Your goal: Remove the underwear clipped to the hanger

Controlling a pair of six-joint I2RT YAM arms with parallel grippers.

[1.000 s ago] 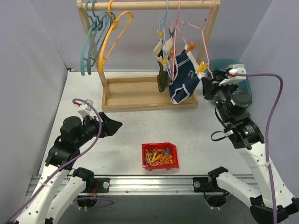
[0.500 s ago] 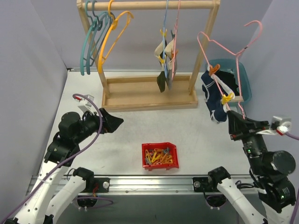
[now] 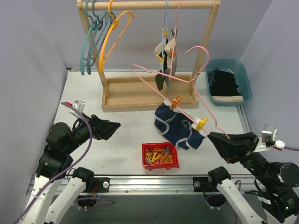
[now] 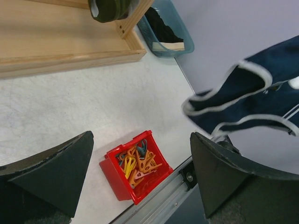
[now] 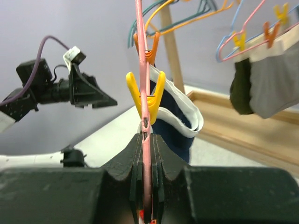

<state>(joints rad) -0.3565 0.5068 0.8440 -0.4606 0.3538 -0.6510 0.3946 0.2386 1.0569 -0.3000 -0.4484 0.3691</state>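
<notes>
The desk (image 3: 126,126) carries a wooden rack (image 3: 140,95) at its far side, with several bare hangers on the left of its rail. Two of the underwear hang clipped under the middle of the rail: a dark olive pair (image 5: 240,88) and a grey-beige pair (image 5: 275,88) just beside it. At the near left, the left arm (image 3: 60,140) hovers over the desk. The left jaws stand wide apart with nothing between them. At the near right, the right arm (image 3: 271,172) reaches inward, and the right jaws are closed on the wire of a pink hanger (image 5: 139,18). That hanger is off the rail and slants across the space in front of the rack. A teal tub (image 3: 246,79) at the far right holds some dark cloth (image 3: 224,83). The navy briefs (image 3: 177,126) dangle from the pink hanger above the middle of the desk and seem to hang clear of it, though the overhead view leaves that unsure. A red bin (image 3: 160,146) of loose clips (image 3: 160,157) sits just in front of them. An orange clip (image 3: 176,101) and a yellow clip (image 3: 201,122) pin the waistband to the wire. The yellow one sits right next to the right jaws.
</notes>
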